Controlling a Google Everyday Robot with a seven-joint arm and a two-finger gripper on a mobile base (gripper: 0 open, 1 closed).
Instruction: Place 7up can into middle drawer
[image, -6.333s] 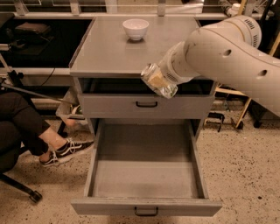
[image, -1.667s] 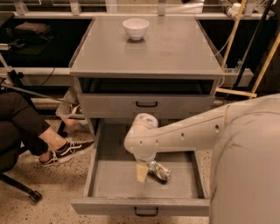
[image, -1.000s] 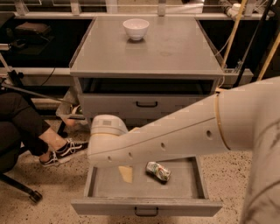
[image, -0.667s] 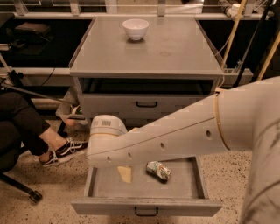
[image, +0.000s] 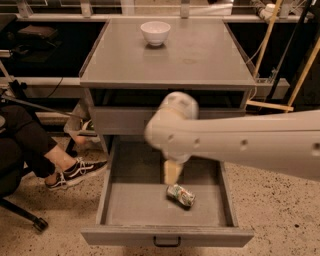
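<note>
The 7up can (image: 181, 195), dented silver with green markings, lies on its side on the floor of the open middle drawer (image: 165, 236), right of centre and towards the front. My gripper (image: 172, 172) hangs from the big white arm (image: 235, 142) just above and a little left of the can, and is not holding it. The arm comes in from the right and covers the back of the drawer.
A white bowl (image: 155, 32) stands at the back of the cabinet top (image: 200, 60). The shallower drawer (image: 117, 120) above is closed. A seated person's leg and black shoe (image: 70, 172) and a chair base (image: 27, 217) are on the floor to the left.
The can, carried above the drawer at first, now lies inside it and has not moved lately. My arm has swung from the drawer's left front down and to the right, over the can.
</note>
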